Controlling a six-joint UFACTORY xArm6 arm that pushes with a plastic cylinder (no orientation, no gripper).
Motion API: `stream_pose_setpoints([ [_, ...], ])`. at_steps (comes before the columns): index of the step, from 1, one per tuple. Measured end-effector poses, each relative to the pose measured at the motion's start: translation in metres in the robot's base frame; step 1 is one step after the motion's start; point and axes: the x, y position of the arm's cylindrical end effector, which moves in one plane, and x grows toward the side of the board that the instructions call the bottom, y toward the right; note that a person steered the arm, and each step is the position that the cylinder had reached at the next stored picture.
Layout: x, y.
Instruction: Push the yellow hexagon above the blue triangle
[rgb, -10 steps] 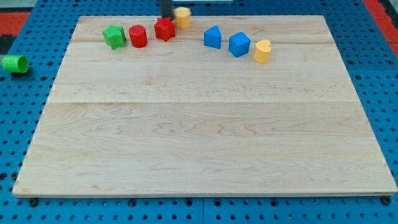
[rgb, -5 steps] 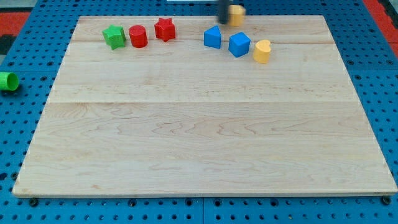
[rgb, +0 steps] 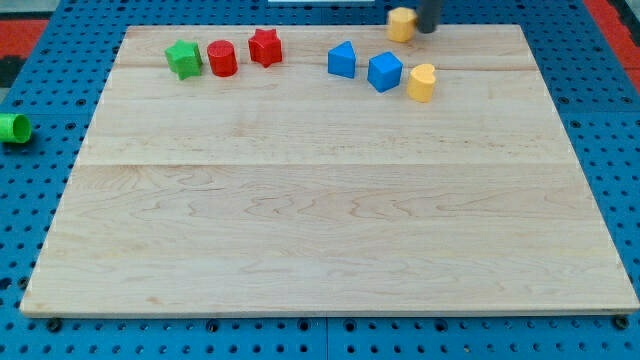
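Observation:
The yellow hexagon (rgb: 401, 23) sits at the board's top edge, up and to the right of the blue triangle (rgb: 342, 60). My tip (rgb: 427, 29) is at the hexagon's right side, close to it or touching it. A blue cube (rgb: 385, 71) lies right of the triangle, below the hexagon. A yellow heart-shaped block (rgb: 422, 82) lies right of the cube.
A red star (rgb: 265, 46), a red cylinder (rgb: 222, 58) and a green star-like block (rgb: 184, 58) stand in a row at the top left. A green cylinder (rgb: 13, 127) lies off the wooden board (rgb: 320, 230) on the blue pegboard at the view's left.
The yellow hexagon has moved right along the top edge, from beside the red star to past the blue triangle. My tip has gone from its left side to its right side.

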Motion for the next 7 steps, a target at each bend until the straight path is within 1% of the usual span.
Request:
stream_pose_setpoints([
  [1, 0.066, -0.024],
  [2, 0.051, 0.033],
  [3, -0.015, 0.063],
  [4, -0.016, 0.058],
  [5, -0.015, 0.045],
  [6, -0.015, -0.039],
  [7, 0.033, -0.086],
])
